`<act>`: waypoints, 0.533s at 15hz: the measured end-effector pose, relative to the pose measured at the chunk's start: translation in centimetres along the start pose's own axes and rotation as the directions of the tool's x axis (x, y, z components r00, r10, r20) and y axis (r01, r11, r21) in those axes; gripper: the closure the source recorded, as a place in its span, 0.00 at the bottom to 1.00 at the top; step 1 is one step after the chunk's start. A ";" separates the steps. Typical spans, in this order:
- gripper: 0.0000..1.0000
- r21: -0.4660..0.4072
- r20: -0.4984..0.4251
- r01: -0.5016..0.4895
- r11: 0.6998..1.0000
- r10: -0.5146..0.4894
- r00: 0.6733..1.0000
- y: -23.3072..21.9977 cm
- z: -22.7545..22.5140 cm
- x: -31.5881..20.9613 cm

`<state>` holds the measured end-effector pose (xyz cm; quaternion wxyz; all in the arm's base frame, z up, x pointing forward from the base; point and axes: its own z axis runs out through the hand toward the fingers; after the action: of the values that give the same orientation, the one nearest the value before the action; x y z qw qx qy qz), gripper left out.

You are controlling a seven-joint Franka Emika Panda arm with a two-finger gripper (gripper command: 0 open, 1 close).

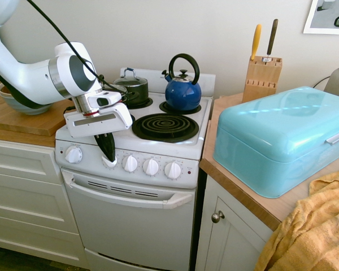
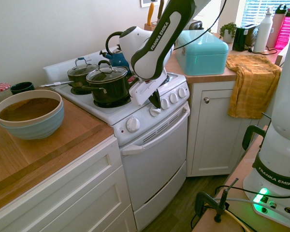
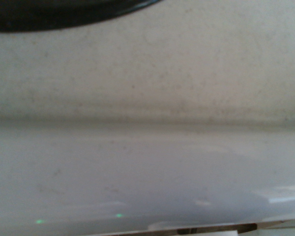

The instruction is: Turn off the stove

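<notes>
White stove between wooden benches. Claw closed, tips at second knob from left; can't tell if touching. Blue kettle on back burner, lidded pots left of it. Turquoise box on right bench.

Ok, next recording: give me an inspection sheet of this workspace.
Surface: white stovetop with black coil burners; faint specks in the wrist view.
Job's things: round white knobs along the front panel; whether any burner is on can't be told.
Clutter: blue kettle with black handle and two dark pots with glass lids on the stove.
Gripper: fingers closed, tips at the second knob from the left in the first exterior view; contact unclear.
Cables: the rig's own, and appliance cords on the right-hand counter.
Surroundings: glossy turquoise box and orange towel on the right-hand counter there.
</notes>
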<state>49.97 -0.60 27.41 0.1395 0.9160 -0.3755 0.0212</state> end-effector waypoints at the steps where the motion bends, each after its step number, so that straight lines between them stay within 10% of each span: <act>1: 1.00 0.007 0.010 -0.008 1.000 0.008 1.000 0.1 0.2 0.0; 8: 1.00 0.068 0.072 -0.070 0.995 0.065 0.995 1.2 0.9 0.4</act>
<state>49.39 -1.95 26.90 0.0931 0.9073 -0.4099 0.0071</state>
